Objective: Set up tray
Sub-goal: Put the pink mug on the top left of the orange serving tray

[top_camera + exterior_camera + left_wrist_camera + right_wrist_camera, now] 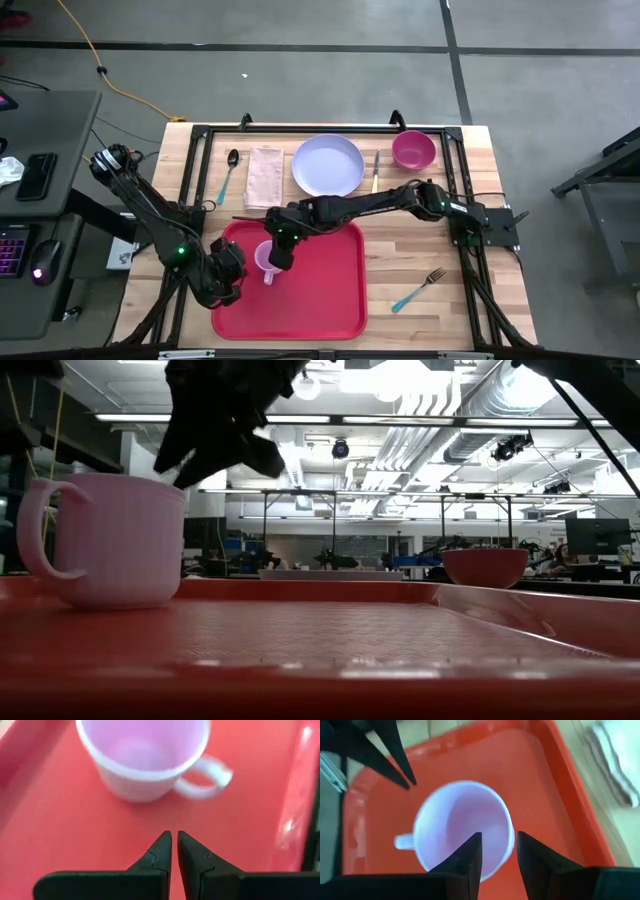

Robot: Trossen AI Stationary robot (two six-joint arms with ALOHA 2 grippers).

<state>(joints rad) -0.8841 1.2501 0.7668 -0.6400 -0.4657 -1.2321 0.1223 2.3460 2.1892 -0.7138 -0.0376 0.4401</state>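
A pale pink mug (265, 262) (110, 540) stands upright on its base on the left part of the red tray (315, 300) (400, 645). Its handle (212, 772) points toward the table's near edge. My right gripper (498, 845) (215, 455) hangs open just above the mug's rim (510, 827), with one finger over the inside and one outside the wall. I see no touch. My left gripper (174, 842) (232, 268) is slightly open, low over the tray's left side. It points at the mug from the table's left and stays apart from it.
Behind the tray, on the wooden table, lie a spoon (230, 172), a folded napkin (265, 177), a lavender plate (328, 165), a knife (376, 172) and a magenta bowl (413, 150). A teal-handled fork (418, 290) lies to the tray's right. The tray's right half is bare.
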